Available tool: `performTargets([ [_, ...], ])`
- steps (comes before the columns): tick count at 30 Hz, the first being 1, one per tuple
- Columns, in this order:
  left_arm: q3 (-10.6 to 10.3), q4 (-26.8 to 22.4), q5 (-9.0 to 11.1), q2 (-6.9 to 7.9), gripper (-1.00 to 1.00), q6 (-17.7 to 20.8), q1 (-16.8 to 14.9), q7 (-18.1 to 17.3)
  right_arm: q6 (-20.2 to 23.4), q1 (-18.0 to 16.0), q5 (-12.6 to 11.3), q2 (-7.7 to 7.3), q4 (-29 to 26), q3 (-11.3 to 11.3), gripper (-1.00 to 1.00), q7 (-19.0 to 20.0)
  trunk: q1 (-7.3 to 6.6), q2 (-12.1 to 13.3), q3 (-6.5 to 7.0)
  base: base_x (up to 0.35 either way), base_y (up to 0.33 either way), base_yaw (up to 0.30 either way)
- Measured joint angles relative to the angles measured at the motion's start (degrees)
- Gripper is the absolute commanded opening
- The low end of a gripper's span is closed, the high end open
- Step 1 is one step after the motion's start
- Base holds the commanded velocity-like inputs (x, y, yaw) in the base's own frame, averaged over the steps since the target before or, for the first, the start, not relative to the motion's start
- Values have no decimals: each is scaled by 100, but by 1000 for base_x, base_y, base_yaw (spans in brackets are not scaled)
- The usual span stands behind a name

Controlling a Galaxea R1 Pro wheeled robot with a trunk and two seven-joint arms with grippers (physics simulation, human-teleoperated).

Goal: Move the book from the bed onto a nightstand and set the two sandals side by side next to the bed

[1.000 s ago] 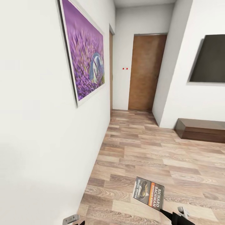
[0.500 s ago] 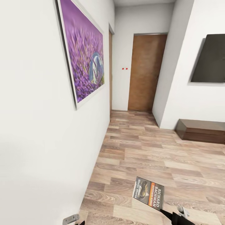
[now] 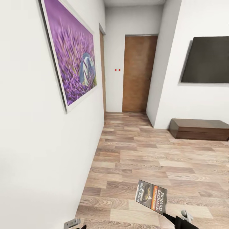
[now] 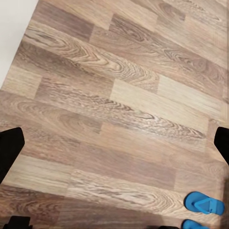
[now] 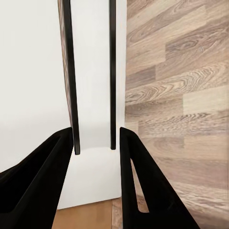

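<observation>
Carrying the book [image 3: 151, 197] low at near right, the right gripper [image 5: 95, 148] has its fingers pinching the cover's edge. The left gripper's [image 4: 114, 143] fingers are spread, holding nothing, over plank floor [image 3: 143, 152] with two blue sandals [image 4: 204, 204] just beside it. Farther off stand a long low cabinet [image 3: 198, 128] and a door [image 3: 136, 73]. Judging by this, the book is lifted but not delivered; the sandals await arranging.

**A home interior: hallway and living space**

You are looking at a lived-in home. A large framed lavender picture [image 3: 71, 54] hangs on the white wall [image 3: 28, 143], a flat dark screen [image 3: 206, 60] is mounted above a long low dark wooden cabinet [image 3: 198, 128], a brown wooden door [image 3: 137, 73] closes the hall, and light wood-plank floor [image 3: 143, 159] runs throughout.
</observation>
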Motion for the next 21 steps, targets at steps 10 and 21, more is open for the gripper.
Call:
performTargets([
  [10, -1, -1, -2, 0, 100, 0, 0, 0, 1, 0, 0, 0, 1, 6, -100, -3, -3, -1, 0, 189, 91, -4],
  [21, 0, 2, -2, 0, 100, 0, -1, -1, -1, 2, 5, -1, 0, 8, -100, 0, -1, 0, 0, 258, 25, -94],
])
